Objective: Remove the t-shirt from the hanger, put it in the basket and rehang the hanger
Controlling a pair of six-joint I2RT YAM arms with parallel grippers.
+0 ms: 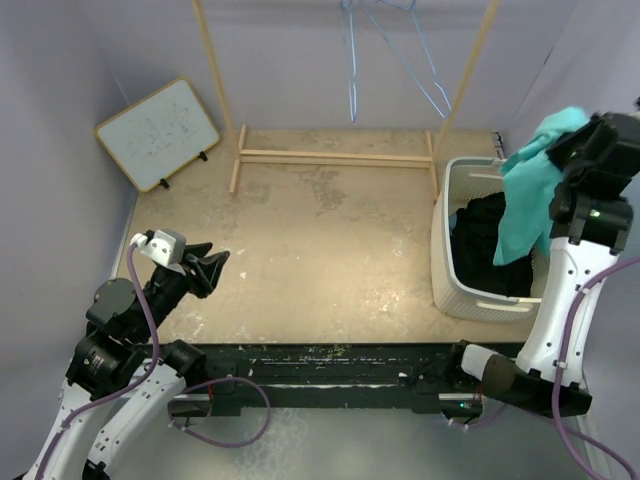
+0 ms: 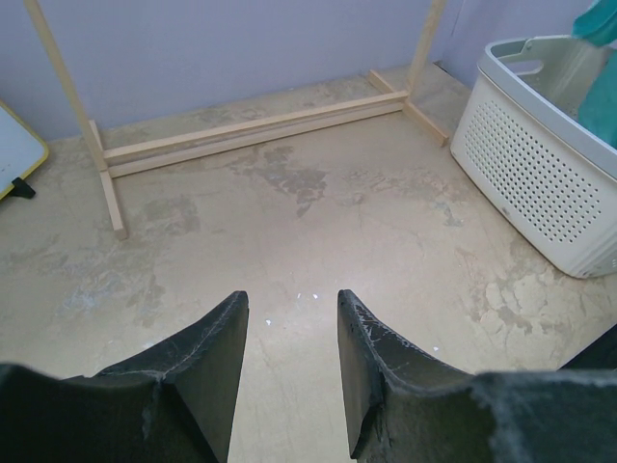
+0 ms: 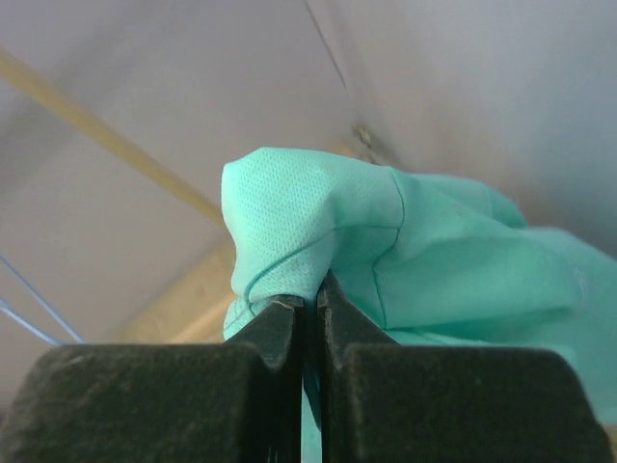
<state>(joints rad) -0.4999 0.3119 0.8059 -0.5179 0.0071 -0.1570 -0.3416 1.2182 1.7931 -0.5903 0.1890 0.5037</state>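
Note:
A teal t-shirt [image 1: 530,190] hangs from my right gripper [image 1: 560,150] at the right, over the white laundry basket [image 1: 448,270]. In the right wrist view the fingers are pinched shut on a fold of the t-shirt [image 3: 386,251], with my right gripper [image 3: 310,301] tight on the cloth. A bare blue wire hanger [image 1: 385,60] hangs from the wooden rack [image 1: 330,155] at the back, with nothing on it. My left gripper [image 1: 210,268] sits low at the left, open and empty, its fingers [image 2: 207,357] apart above the floor board.
Dark clothes [image 1: 490,245] lie inside the basket. A small whiteboard [image 1: 158,133] leans at the back left. The rack's base rails [image 2: 251,130] cross the far side of the board. A black rail [image 1: 330,365] runs along the near edge.

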